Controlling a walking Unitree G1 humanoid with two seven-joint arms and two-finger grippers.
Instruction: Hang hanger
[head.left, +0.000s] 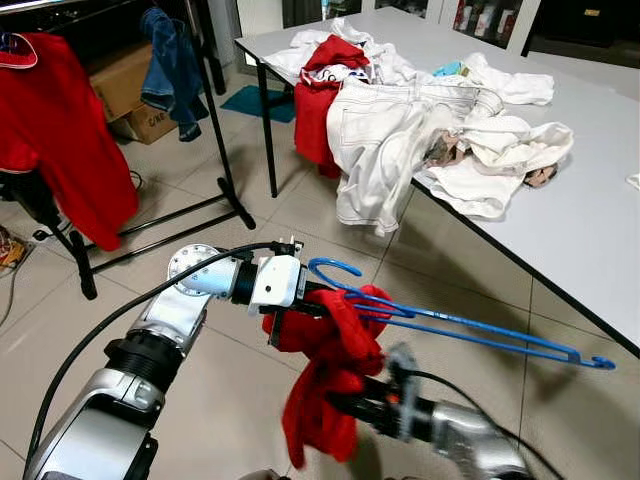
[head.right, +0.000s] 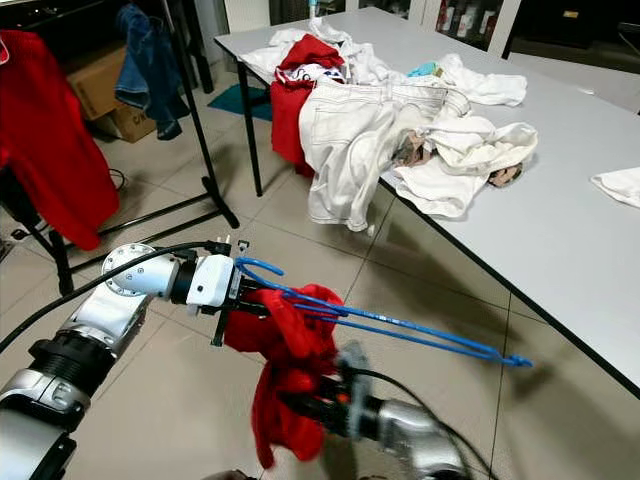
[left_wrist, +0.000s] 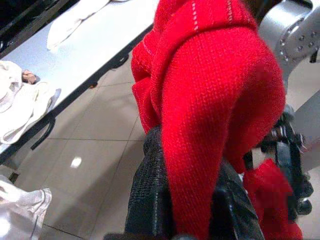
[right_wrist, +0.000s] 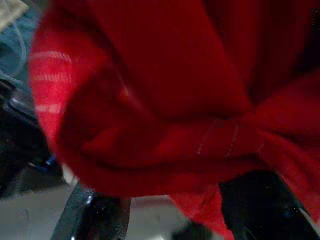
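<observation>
Hanger (head.left: 470, 325), blue, is lying near-horizontal above the floor tiles, its long axis running from the hook at the left gripper (head.left: 300, 300) out toward the table (head.left: 600, 220) edge. A red garment (head.left: 335, 370) is draping over the hook end, hiding those fingers' closure here. The right gripper (head.left: 345, 400) is sitting just under the hanger, buried in the cloth. The clothes rack (head.left: 215, 120) stands well apart from the hanger, beyond the left arm, so the left arm is nearer; open floor lies between.

Left wrist view: the fingers (left_wrist: 150, 200) are clamping a fold of the red garment.

Right wrist view: the fingers (right_wrist: 260, 205) are straddling red cloth; grip cannot be told.
</observation>
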